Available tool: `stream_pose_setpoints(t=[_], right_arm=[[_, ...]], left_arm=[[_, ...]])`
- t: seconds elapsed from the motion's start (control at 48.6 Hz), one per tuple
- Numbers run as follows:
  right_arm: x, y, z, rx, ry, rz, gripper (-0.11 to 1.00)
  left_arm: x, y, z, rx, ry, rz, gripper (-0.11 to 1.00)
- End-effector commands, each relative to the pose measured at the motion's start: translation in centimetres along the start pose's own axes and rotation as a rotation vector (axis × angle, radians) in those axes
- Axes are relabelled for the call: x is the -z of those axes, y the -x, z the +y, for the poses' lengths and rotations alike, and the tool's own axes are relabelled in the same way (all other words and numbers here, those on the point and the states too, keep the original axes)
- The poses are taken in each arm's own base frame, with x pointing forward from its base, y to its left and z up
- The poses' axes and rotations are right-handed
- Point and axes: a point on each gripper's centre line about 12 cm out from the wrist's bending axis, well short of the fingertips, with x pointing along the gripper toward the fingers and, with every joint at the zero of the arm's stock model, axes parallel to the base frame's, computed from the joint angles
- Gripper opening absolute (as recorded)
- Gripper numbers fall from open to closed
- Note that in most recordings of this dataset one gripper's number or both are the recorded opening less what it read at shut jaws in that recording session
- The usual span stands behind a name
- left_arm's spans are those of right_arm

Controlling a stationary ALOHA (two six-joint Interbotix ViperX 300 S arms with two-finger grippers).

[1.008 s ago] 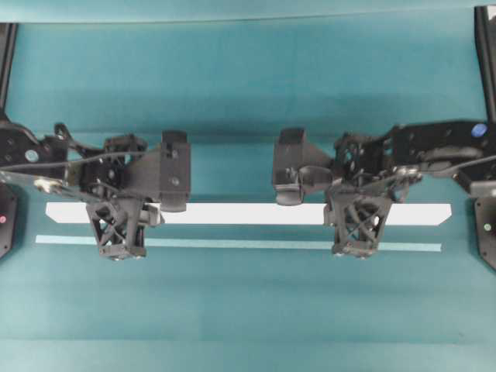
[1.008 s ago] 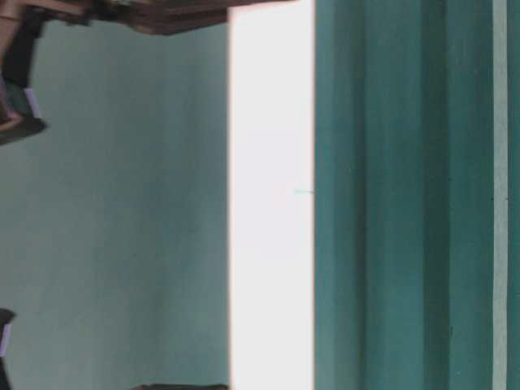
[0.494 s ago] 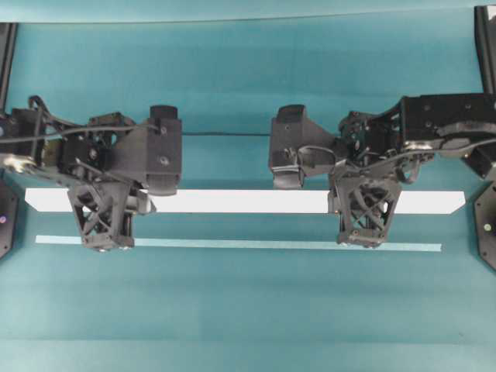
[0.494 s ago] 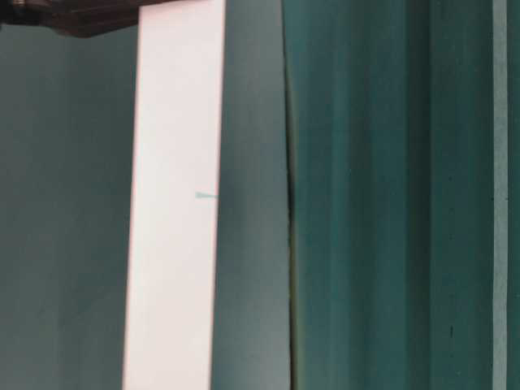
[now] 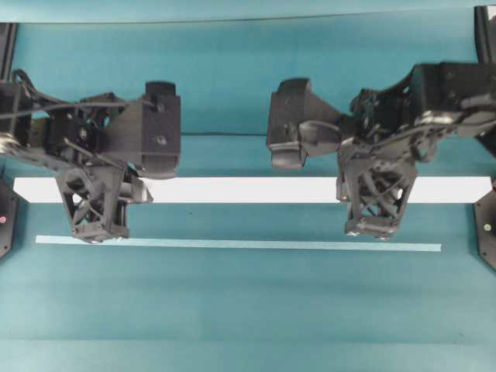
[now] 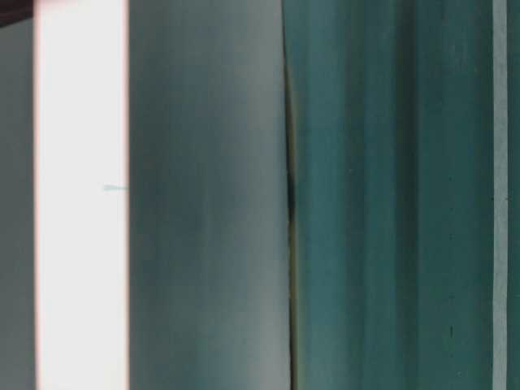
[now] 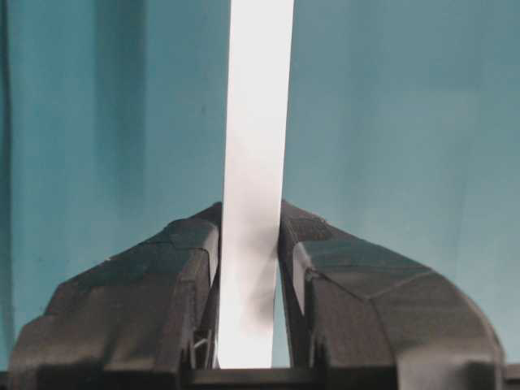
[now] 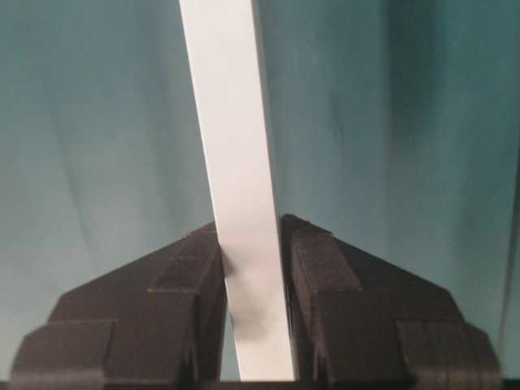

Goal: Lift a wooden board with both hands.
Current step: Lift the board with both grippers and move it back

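A: Board has risen since a moment ago; it now hangs above the teal table, farther from the thin pale strip

B: Yes, the left tool and the right tool each pinch it. So the lift is still under way. It is flat, white, smooth, straight-edged

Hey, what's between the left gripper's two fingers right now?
The wooden board runs between the left gripper's fingers, both pressed against it. The left wrist view shows this.
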Motion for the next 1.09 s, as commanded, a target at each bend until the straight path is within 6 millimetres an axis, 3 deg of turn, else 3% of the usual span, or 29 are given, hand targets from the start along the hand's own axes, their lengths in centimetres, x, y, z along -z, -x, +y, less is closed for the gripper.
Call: stream_pose_setpoints(t=[0.0,0.514,0.844,1.07], right_arm=[[-0.3,2.4,0.3,-0.007,-0.019,-0.041,0.21],[-0.5,8.6,0.4,0.029,-0.006,-0.11,0.21],[-0.6,9.7,0.6,0.025,-0.003,-0.141,0.21],[-0.6,9.9,0.8,0.023,0.002,-0.146,0.21]], left_arm=[[-0.8,2.3,0.2,0.0,0.011,-0.057,0.18],[-2.8,7.9,0.5,-0.006,0.018,-0.089,0.18],[-3.3,9.7,0.8,-0.01,0.022,-0.113,0.18],[-3.2,9.7,0.8,-0.011,0.022,-0.099,0.18]])
